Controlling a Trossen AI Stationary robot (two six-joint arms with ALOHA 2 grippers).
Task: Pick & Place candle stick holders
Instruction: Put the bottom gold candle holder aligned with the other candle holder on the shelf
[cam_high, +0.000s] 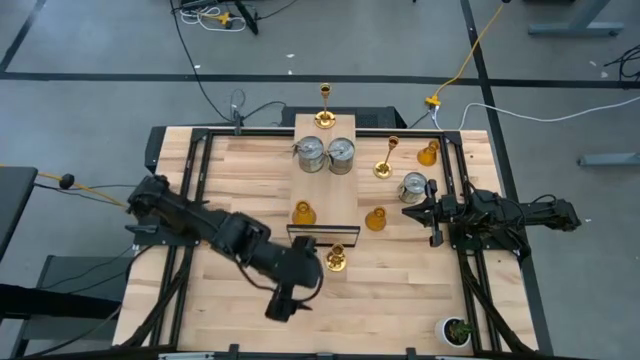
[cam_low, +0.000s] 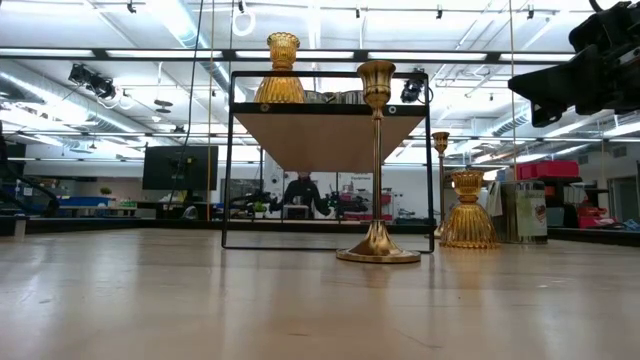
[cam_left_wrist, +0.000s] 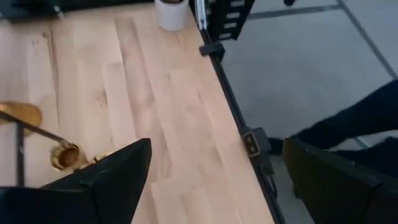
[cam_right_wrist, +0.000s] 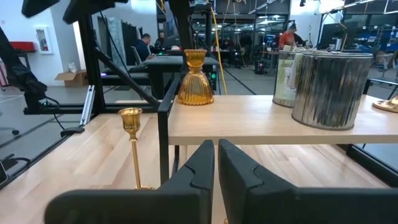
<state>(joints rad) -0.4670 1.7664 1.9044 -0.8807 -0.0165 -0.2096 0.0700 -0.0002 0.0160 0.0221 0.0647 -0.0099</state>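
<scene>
A black-framed wooden shelf (cam_high: 327, 185) stands mid-table. On it are a gold candlestick (cam_high: 325, 106), two silver cans (cam_high: 311, 154) (cam_high: 341, 153) and an amber holder (cam_high: 304, 213). On the table stand a gold candlestick (cam_high: 386, 160), two amber holders (cam_high: 428, 153) (cam_high: 376, 219) and a silver can (cam_high: 413, 186). Another gold candlestick (cam_high: 336, 259) stands upright on its round base by the shelf's near end. My left gripper (cam_left_wrist: 214, 162) is open and empty, just near-left of that candlestick (cam_left_wrist: 62, 155). My right gripper (cam_right_wrist: 216, 146) is shut and empty, right of the shelf beside the can on the table.
A small green plant in a white pot (cam_high: 458, 331) stands at the table's near right corner. Black rails (cam_high: 465, 270) run along the table's sides. Bare wood lies along the near edge (cam_high: 380, 310) and on the left side. People show in the room beyond the table.
</scene>
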